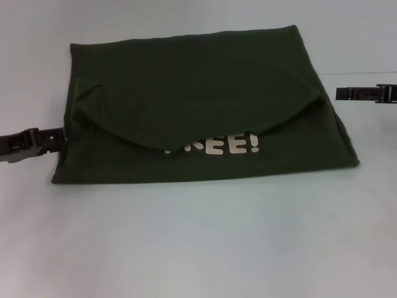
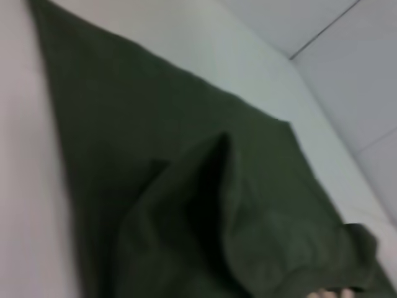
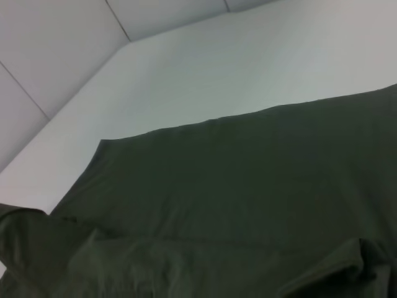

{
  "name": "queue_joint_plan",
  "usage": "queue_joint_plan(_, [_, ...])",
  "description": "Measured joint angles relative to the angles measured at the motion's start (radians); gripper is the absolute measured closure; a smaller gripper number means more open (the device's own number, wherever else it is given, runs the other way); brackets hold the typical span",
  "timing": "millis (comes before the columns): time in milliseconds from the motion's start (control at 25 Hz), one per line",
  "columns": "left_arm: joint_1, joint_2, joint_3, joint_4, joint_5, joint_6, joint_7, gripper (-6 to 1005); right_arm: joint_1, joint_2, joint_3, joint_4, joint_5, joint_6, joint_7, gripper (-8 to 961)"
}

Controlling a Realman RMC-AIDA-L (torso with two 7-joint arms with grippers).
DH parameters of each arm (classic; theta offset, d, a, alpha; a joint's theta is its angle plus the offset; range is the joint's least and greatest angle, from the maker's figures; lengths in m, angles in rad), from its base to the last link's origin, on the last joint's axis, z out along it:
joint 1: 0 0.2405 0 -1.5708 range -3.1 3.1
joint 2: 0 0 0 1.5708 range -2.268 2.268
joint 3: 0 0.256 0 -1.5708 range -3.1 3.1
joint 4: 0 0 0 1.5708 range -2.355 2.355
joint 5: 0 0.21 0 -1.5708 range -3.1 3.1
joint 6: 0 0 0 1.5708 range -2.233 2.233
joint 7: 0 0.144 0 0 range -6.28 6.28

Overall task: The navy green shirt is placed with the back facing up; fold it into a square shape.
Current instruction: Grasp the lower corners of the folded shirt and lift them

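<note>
- The navy green shirt (image 1: pixel 205 105) lies in the middle of the white table (image 1: pixel 198 248), already folded to a wide packet. The far half is turned over toward me, and its curved edge covers part of the white lettering (image 1: pixel 214 146), which shows at 6 o'clock of the packet.
- The packet is wider than deep, so I judge one more fold from a side is needed before it becomes a square.
- The cloth looks soft and light, with no stiffness. I expect it will sag and wrinkle when lifted and will not slip much between my fingers. It is not fragile.
- A good place to take hold, in my opinion, is a side edge with all layers together, near the corners at 3 or 9 o'clock, so the layers do not slide apart.
- My left gripper (image 1: pixel 28 141) is at 9 o'clock, touching or just beside the shirt's edge. If it is open or closed I cannot tell.
- My right gripper (image 1: pixel 366 94) is at 3 o'clock, a little apart from the shirt and holding nothing; how far open it is I cannot tell.
- Hidden: the first letters of the word and the sleeves inside the fold. The wrist views show only cloth and table.
</note>
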Motion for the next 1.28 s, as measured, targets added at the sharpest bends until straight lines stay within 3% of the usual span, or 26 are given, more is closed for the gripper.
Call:
queue_joint_plan(160, [-0.003,-0.012,0.018,0.0,0.026,-0.08,0.007,291,-0.003,-0.001,0.0,0.0,-0.001,0.0,-0.001,7])
queue_joint_plan(360, [-0.006,-0.025,0.104,0.001,0.027,-0.148,0.008,291,-0.003,-0.001,0.0,0.003,-0.002,-0.002,-0.004,7])
queue_joint_plan(600, [-0.006,-0.028,0.153,0.001,0.028,-0.198,0.001,291,-0.006,-0.001,0.0,0.003,-0.002,-0.002,-0.001,6])
queue_joint_plan(1280, [-0.006,-0.036,0.182,-0.006,0.028,-0.183,-0.015,290,-0.009,0.001,0.0,0.005,-0.004,-0.003,-0.001,7])
